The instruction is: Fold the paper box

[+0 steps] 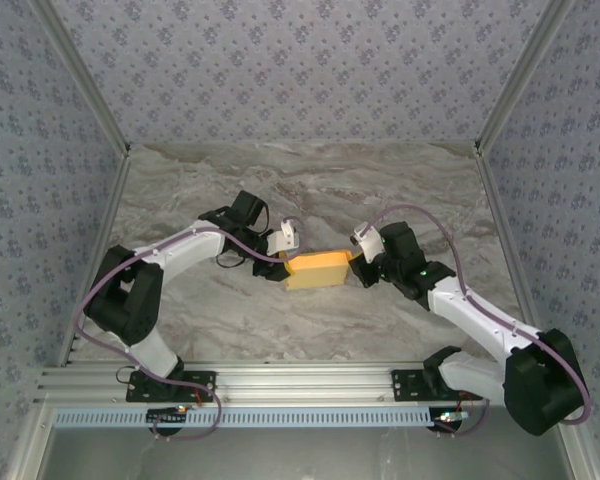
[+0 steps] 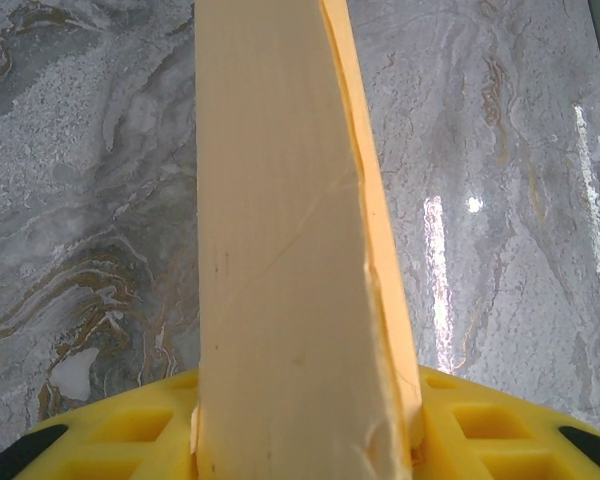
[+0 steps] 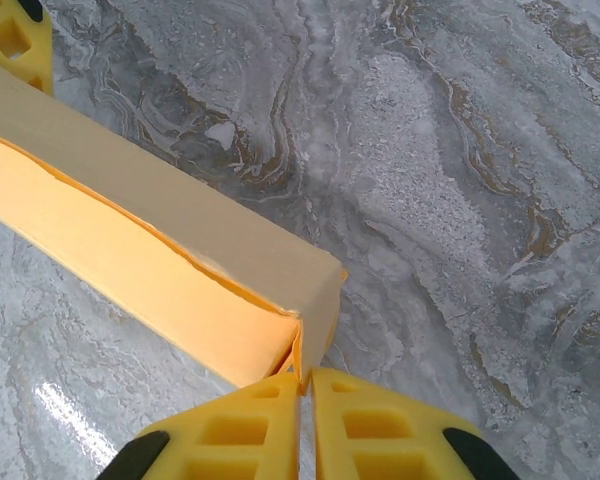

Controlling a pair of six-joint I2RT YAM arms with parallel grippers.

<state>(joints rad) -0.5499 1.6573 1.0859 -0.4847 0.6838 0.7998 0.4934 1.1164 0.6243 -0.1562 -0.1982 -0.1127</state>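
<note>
My left jaws are clenched on one end of the yellow-orange thin-card paper box (image 1: 318, 268), whose pale side wall runs up between my yellow left fingers (image 2: 120, 440) in the left wrist view. My right jaws are pressed almost together, pinching the thin corner edge at the box's other end, with the yellow right fingers (image 3: 380, 430) just beneath it. The box is a deep, long block shape held between both arms near the middle of the grey marbled worktop (image 1: 310, 190); I cannot tell whether it touches the surface
</note>
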